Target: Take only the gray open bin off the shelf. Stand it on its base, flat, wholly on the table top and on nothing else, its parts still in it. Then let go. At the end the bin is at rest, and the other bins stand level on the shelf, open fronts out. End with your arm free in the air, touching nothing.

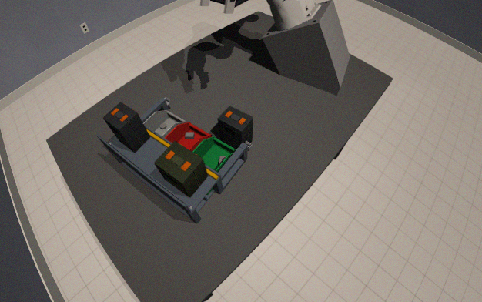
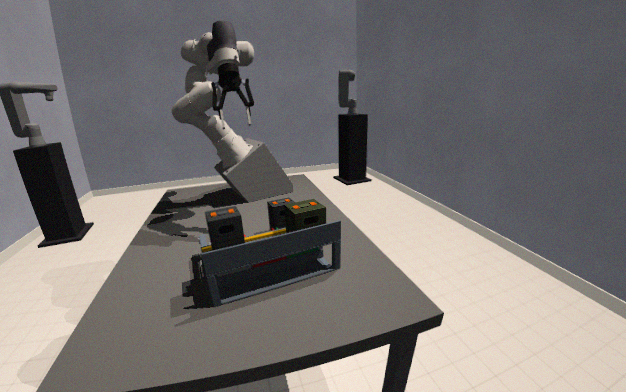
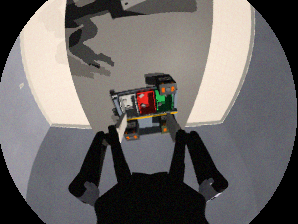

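Observation:
The gray open bin [image 1: 153,123] [image 3: 128,103] sits in the shelf [image 1: 144,159] [image 2: 280,250], at the end of the row, with a small gray part [image 1: 163,126] in it. The red bin [image 1: 180,135] [image 3: 147,106] is beside it, with a gray block inside. The green bin [image 1: 209,152] [image 3: 162,106] is at the other end, also holding a gray part. My gripper [image 1: 217,5] [image 2: 236,123] [image 3: 146,118] is open and empty, high above the table and away from the shelf. The undersides of the bins are hidden.
A black case [image 1: 125,127] [image 2: 225,232] and an olive case [image 1: 181,169] [image 2: 306,217] stand on the shelf's top deck, behind a yellow rail [image 1: 158,138]. Another black case [image 1: 235,125] [image 2: 278,214] stands by the open side, near the green bin. The table [image 1: 269,173] [image 2: 300,325] extends around the shelf.

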`<state>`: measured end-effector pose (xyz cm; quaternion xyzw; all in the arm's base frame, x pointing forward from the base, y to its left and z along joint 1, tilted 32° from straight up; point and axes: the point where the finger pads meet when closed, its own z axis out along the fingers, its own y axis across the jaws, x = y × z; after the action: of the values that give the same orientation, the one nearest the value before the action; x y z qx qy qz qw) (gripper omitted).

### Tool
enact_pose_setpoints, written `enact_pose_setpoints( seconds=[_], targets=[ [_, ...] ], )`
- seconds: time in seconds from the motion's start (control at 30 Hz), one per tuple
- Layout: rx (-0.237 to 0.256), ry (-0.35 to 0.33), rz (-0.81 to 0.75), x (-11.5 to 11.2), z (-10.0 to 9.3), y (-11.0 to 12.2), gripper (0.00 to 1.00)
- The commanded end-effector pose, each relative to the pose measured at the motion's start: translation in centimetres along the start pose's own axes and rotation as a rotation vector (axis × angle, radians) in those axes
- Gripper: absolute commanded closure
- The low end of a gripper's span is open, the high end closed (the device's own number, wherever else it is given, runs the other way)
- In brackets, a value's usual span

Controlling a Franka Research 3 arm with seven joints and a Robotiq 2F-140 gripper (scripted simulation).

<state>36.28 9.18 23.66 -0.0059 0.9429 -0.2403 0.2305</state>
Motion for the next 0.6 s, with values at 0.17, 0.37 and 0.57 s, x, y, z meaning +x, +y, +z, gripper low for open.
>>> enact_pose_setpoints(
  seconds=[0.17, 0.37, 0.57],
  targets=[
    [-0.002, -0.001, 0.005, -0.15, 0.02, 0.26, 0.43],
    [-0.003, -0.002, 0.007, -0.23, 0.03, 0.43, 0.43],
    [-0.003, -0.002, 0.007, -0.23, 0.03, 0.43, 0.43]
  ],
)
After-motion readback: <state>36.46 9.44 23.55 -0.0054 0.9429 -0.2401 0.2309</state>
